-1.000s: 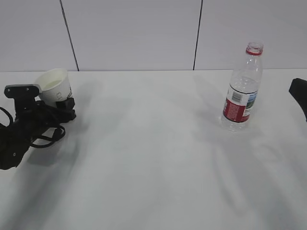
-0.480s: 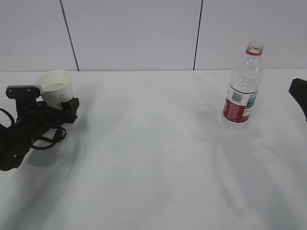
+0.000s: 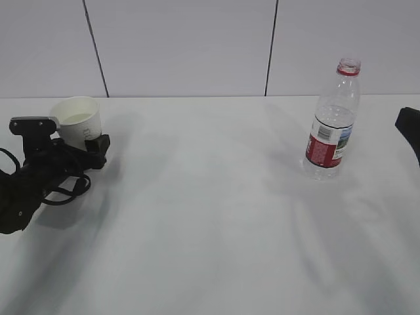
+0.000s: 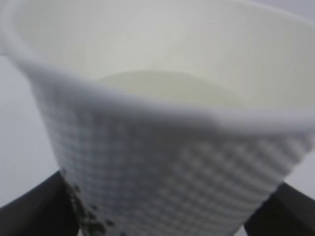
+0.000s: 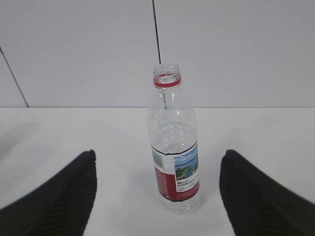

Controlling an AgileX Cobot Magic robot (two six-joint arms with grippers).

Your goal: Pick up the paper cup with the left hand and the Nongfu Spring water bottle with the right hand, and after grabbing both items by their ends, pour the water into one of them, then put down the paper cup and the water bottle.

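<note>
Exterior view: one paper cup [image 3: 79, 119] stands at the table's [image 3: 210, 223] far left, your left hand [image 3: 92, 141] at its base; one Nongfu Spring water bottle [image 3: 333, 121] stands upright, far right.

Left wrist view: dark fingers [image 4: 34, 209] flank the cup, spread wide, gripping nothing. Back straight out, level.

Right wrist view: your right hand's fingers [image 5: 54, 194] gape, empty, bottle between and beyond.

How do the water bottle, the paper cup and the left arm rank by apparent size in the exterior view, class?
1. left arm, largest, though partly cut off and nearest the camera.
2. water bottle.
3. paper cup, smallest and partly hidden by the gripper.
</note>
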